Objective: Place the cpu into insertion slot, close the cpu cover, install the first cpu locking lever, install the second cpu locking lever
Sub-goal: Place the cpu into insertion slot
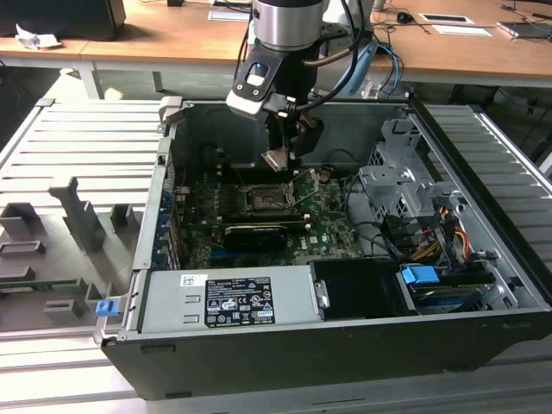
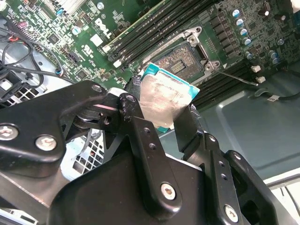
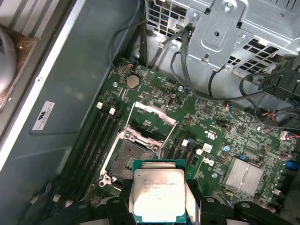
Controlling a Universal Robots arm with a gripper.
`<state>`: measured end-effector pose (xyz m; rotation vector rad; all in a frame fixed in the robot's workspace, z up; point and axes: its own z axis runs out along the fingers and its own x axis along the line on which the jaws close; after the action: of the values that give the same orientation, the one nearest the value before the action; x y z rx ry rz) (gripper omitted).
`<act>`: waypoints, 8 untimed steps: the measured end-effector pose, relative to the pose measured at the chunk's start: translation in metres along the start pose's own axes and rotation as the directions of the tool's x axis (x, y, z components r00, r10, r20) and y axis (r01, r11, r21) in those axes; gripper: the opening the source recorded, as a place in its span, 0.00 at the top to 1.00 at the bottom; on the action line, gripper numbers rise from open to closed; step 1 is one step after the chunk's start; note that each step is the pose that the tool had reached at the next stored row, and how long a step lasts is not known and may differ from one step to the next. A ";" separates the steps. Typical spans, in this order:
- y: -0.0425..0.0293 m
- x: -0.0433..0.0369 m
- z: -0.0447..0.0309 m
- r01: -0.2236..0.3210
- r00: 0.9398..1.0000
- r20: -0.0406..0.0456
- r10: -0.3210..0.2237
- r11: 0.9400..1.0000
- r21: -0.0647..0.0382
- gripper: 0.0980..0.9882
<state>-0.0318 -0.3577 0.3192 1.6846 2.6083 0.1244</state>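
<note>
Silvery-beige square cpu (image 3: pixel 159 194), flat and small, sits clamped between my black gripper's (image 2: pixel 161 107) fingers (image 2: pixel 186 123), clear of the green board. The square black insertion slot (image 3: pixel 127 157) lies below, just beyond the chip's forward edge, and its thin grey metal cover (image 3: pixel 155 113) stands open.

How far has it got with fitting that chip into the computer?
Nothing is finished yet. The fingers grip the chip above the board. The socket is empty, so the chip has yet to go in. The metal cover stands open, so closing and latching it remain.
</note>
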 end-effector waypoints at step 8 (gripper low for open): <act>-0.0002 0.0000 0.0023 0.000 1.000 0.000 0.000 1.000 0.000 0.52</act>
<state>-0.0318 -0.3577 0.3170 1.6846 2.6083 0.1244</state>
